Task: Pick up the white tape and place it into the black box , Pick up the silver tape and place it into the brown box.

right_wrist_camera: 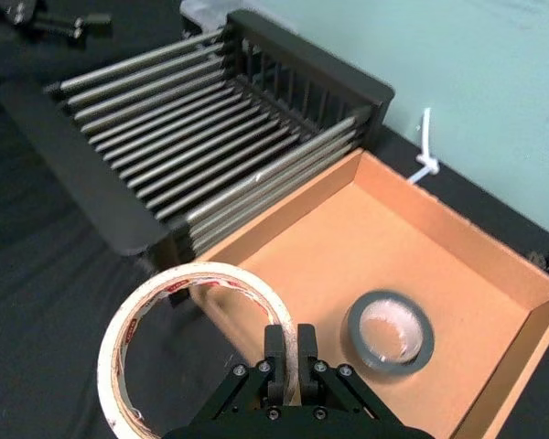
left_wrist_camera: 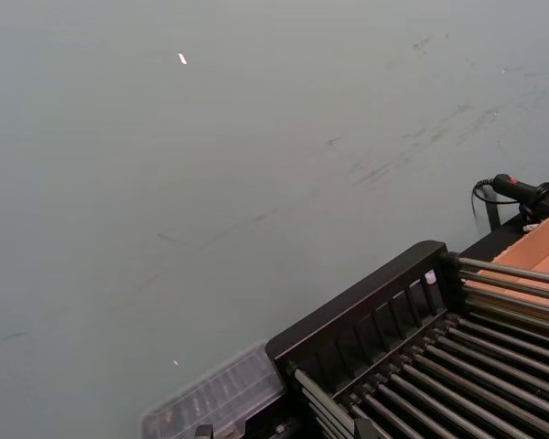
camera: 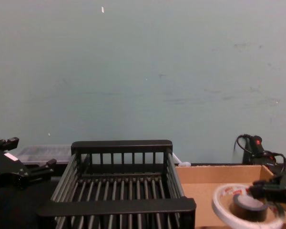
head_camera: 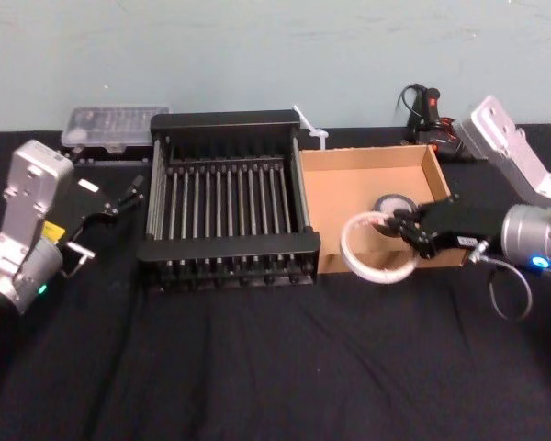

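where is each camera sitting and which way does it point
head: high, looking down on black box, brown box, left tool, and right tool gripping white tape
chest: low, looking across to the wall; left tool at lower left
left wrist: beside the black box, aimed at the wall
right wrist: by the brown box, looking past its tool at silver tape
shared: head and right wrist both show silver tape

Clear plastic case (head_camera: 115, 126), white zip tie (head_camera: 309, 127), black tablecloth (head_camera: 257, 367)
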Robot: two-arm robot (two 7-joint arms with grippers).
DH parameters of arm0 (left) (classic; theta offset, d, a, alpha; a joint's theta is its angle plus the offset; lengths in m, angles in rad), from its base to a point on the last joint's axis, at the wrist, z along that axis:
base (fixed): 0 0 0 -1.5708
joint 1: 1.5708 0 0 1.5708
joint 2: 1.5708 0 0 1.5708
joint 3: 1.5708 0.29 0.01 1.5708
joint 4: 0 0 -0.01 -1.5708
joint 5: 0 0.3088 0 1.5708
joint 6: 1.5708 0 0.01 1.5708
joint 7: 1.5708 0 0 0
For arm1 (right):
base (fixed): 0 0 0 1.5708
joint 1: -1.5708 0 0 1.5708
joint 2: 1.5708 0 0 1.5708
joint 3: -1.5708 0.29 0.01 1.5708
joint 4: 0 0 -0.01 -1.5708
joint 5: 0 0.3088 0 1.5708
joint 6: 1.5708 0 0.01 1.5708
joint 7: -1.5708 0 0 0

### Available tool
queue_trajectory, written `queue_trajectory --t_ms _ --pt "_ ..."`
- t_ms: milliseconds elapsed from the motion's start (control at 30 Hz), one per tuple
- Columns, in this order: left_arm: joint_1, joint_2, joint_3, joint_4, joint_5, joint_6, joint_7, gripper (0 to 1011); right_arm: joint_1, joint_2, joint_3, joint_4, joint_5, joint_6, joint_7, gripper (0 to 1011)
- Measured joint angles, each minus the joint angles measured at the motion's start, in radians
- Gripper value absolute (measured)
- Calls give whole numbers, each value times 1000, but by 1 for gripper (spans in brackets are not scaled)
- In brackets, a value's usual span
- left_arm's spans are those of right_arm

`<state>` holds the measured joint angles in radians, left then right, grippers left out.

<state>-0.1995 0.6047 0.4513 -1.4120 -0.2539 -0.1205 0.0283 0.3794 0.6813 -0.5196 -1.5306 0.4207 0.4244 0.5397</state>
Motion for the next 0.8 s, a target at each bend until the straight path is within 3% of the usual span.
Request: queue_trajectory --t_ms 267,800 --pt "0 0 0 0 0 0 0 1001 54 -45 -4 39 2 19 1 96" --pt "0 0 0 0 0 0 0 1001 170 -135 -60 128 -28 1 35 96"
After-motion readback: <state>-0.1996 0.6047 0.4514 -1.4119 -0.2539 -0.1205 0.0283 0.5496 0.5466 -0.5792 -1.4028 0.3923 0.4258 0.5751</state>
